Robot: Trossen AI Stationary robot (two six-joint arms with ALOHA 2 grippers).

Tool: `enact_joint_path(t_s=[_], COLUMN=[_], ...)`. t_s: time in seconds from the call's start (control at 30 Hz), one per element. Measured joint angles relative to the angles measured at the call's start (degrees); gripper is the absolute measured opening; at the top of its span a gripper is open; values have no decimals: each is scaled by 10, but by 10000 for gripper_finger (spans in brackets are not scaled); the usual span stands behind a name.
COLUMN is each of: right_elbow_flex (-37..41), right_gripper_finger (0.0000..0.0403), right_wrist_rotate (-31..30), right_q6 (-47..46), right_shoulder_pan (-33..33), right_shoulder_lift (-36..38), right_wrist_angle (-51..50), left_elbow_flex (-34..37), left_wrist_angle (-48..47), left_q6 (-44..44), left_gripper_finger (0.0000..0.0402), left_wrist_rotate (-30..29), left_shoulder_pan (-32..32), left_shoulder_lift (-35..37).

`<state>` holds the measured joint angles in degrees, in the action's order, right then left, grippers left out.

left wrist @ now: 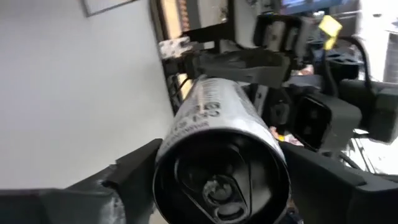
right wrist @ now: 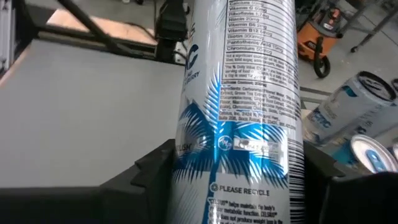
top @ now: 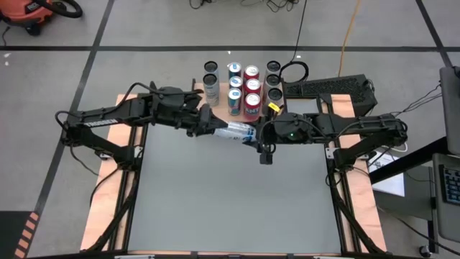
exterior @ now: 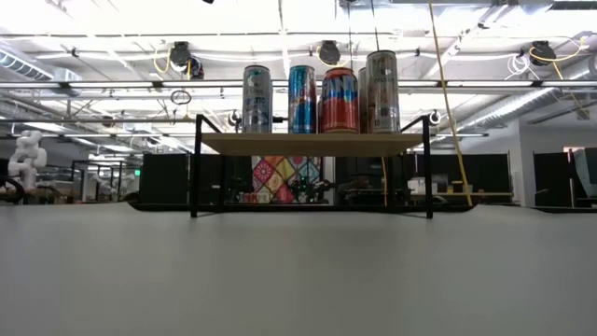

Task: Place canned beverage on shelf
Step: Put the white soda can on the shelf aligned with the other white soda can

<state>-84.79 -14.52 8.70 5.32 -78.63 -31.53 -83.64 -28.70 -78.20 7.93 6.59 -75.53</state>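
Observation:
A white-and-blue can [top: 236,132] lies level in the air over the table's far middle, between my two grippers. My left gripper [top: 213,126] is at its top end and my right gripper [top: 256,135] at its bottom end; only the right is shut on it. The shelf [exterior: 312,143], with a pale wooden top on black legs, stands at the far edge with several upright cans [top: 243,86] on it. Neither gripper shows in the low view. My left gripper is opening around the can's top end, by the pull-tab rim [left wrist: 219,144], between its two fingers [left wrist: 127,177]. The fingers come level from the table's left and lie along the can. The can is clear of the table. My right gripper pinches the can's bottom end, by the recycling print [right wrist: 239,186], between its two fingers [right wrist: 155,168]. The fingers come level from the table's right and lie along the can. The can reaches away from them toward the other gripper.
The grey tabletop [top: 230,194] stretches from the arms to the near edge. Pale wooden side boards with black rails [top: 108,208] run along both sides. Cables [top: 295,72] and a dark keyboard [top: 327,88] lie just beyond the shelf on the right.

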Motion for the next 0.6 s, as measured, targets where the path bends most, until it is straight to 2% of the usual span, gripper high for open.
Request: enact_joint_path(t_s=[0.2, 0.6], right_elbow_flex=[0, 0], right_gripper_finger=[205, 204], right_wrist_rotate=[13, 46], right_q6=[-54, -111], right_shoulder_pan=[0, -10], right_shoulder_lift=[6, 52], right_wrist_angle=[-7, -34], left_elbow_flex=[0, 0], left_wrist_angle=[26, 95], left_q6=[10, 22], left_gripper_finger=[343, 347], left_wrist_rotate=[0, -23], left_shoulder_pan=[1, 5], left_shoulder_lift=[0, 0])
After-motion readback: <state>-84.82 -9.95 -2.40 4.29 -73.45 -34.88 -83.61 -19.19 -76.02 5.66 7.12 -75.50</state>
